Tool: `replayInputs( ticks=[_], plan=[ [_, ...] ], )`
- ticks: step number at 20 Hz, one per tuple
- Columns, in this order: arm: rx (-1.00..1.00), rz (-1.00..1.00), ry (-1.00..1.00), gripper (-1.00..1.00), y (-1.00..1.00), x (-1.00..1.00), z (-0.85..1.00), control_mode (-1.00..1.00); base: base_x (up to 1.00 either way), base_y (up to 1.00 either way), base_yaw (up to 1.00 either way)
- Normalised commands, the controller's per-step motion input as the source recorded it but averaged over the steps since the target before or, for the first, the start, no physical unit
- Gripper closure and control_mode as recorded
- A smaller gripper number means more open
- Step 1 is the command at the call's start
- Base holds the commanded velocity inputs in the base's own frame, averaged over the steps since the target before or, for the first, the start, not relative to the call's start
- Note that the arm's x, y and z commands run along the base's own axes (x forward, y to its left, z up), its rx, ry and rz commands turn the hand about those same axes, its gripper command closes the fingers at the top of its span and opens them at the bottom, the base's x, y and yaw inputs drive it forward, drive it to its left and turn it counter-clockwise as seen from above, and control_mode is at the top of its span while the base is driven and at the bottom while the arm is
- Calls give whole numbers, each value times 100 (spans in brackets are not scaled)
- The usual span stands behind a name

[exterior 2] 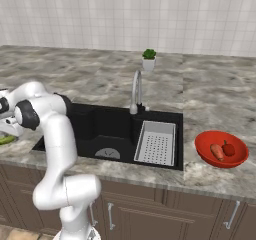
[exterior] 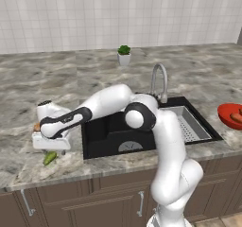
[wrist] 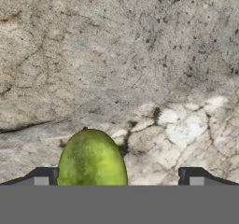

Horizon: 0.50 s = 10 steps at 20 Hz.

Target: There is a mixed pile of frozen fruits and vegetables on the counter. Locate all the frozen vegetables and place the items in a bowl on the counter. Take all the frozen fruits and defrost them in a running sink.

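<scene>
Stretching across the frame, the grey-brown veined marble counter (exterior: 28, 79) carries everything, with the deep black rectangular sink (exterior: 108, 131) and its curved steel faucet (exterior: 159, 79) at centre. At the right edge of the left base view sits the wide shallow bright red bowl (exterior 2: 205, 144), already holding the elongated orange carrot-like piece (exterior 2: 217, 151) and the rounded glossy red piece (exterior 2: 228, 148). The white arm reaches to the lower left of that view, its two-finger gripper (wrist: 119, 177) hanging low over the counter left of the sink, jaws spread wide.

In the hand view the oblong yellow-green fruit (wrist: 92, 158) lies between the dark fingertips (wrist: 45, 176) but off-centre, close to the left one, its long axis running up the picture, away from the hand. I'd judge the hand needs a small sideways shift before closing. The fruit lies near the counter's front edge (exterior: 49, 158); bare marble surrounds it. A small brown-tan ball (exterior: 37, 126) peeks out beside the hand.
</scene>
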Motion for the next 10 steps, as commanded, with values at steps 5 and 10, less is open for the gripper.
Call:
replayInputs(
  ticks=[5,10],
  plan=[
    [-11,-8,-1,-100,35,25,-17,-100,0,0,0],
    [-6,-8,2,100,26,3,-18,-100,0,0,0]
  ],
)
